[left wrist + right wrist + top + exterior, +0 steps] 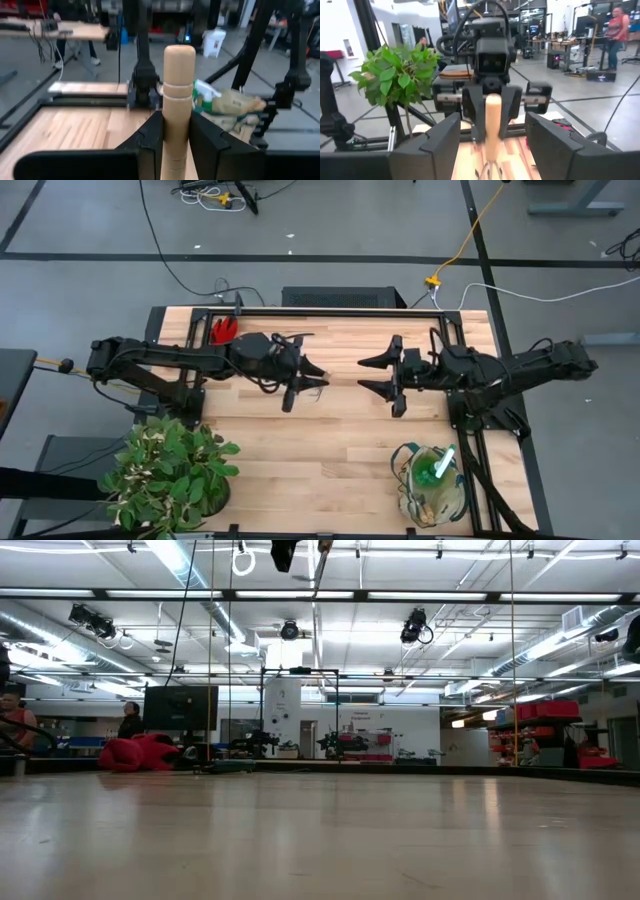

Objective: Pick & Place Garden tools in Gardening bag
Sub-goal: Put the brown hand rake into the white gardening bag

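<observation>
- Far left, at the front table (330,450) corner: leafy potted plant (170,470), not part of the job.
- Back left of the table: red gloves (224,330), lying just beside the left arm, not yet collected.
- Left of centre, raised above the table: left gripper (312,377), fingers (150,135) pinching a rake by its light wooden handle (178,100).
- Handle's long axis upright, across the fingertips; metal tines just visible below in the right wrist view, otherwise hard to make out.
- Right of centre: right gripper (380,375), fingers (437,137) spread with nothing between them, facing the left gripper, handle end lined up with the gap.
- Front right corner: gardening bag (432,483), beige, already holding a green-and-white item (440,468).
- Judgement: bag lying well apart from the rake, toward the front right, nearer the right arm; likely a handover first, upright handle entering the spread fingers crosswise.
</observation>
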Robot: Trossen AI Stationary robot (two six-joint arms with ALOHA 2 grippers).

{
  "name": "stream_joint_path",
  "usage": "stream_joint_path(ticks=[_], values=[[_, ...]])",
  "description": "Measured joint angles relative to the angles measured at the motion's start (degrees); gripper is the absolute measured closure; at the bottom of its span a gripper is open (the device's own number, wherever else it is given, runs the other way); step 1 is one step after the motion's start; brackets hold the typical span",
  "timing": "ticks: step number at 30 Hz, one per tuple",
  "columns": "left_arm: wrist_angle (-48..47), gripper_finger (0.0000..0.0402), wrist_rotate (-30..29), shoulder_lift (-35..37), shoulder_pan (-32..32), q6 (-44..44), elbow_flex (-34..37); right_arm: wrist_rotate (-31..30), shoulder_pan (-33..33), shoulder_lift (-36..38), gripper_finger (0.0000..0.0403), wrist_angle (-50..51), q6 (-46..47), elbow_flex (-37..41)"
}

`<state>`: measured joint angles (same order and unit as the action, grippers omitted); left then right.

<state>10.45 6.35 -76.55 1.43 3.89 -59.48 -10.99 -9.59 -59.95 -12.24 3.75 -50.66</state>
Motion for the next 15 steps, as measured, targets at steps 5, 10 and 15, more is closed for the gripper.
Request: stream_joint_path(ticks=[5,10,15], values=[[2.15,0.0325,-0.02,-0.01,0.0,0.01,-0.02,1.73,1.33,-2.07,0.0179,-1.55,-0.12,-1.62],[2.91,0.0325,-0.02,-0.01,-0.02,-0.01,-0.02,4.38,2.53,-3.85,0.0179,-2.72,-0.09,-3.11],[4.19,0.0325,-0.03,-0.01,-0.04,-0.03,-0.02,6.11,3.56,-5.55,0.0179,-3.34,0.24,-3.88]])
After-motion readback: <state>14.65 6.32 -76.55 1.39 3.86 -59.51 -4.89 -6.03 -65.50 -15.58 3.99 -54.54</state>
